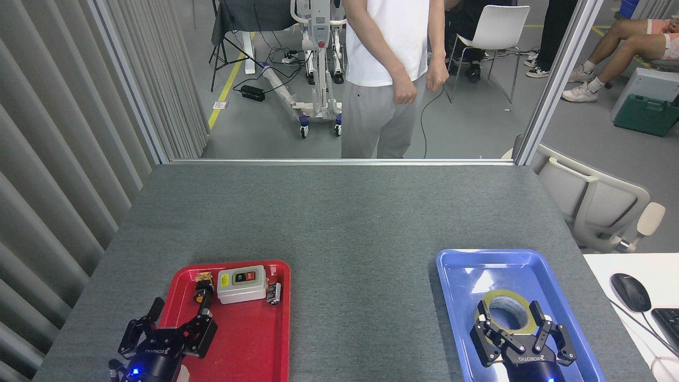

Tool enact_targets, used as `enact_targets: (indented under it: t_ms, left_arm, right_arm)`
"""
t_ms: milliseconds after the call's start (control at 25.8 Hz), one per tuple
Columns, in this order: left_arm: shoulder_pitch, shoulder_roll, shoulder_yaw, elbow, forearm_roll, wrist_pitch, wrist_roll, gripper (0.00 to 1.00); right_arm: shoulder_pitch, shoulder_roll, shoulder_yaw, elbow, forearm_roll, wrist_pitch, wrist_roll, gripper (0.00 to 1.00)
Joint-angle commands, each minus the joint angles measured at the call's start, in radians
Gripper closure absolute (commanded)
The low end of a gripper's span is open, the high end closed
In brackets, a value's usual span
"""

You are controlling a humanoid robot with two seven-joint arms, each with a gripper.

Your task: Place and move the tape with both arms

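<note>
My right tool [510, 319] spreads its fingers above the tape [504, 313] in the blue tray [459, 276]; my left tool [177, 318] hangs apart over the red tray [254, 345], near the switch box [242, 284].

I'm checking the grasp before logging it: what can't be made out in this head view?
- Near side of the tape: hidden by the right gripper, so finger contact is unclear.
- Both arms: cut off by the bottom edge.
- Small parts beside the switch box: too small to identify.
- Left gripper: open over the red tray.

right gripper [510, 314] is over tape [504, 314] in blue tray [460, 276].
</note>
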Motion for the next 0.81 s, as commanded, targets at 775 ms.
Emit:
enact_targets:
  t_ms: [775]
  left_arm:
    - [-0.014, -0.002, 0.0, 0.036, 0.0, -0.023, -0.001, 0.0]
  right_arm:
    - [0.007, 0.044, 0.01, 0.01, 0.008, 0.001, -0.009, 0.0]
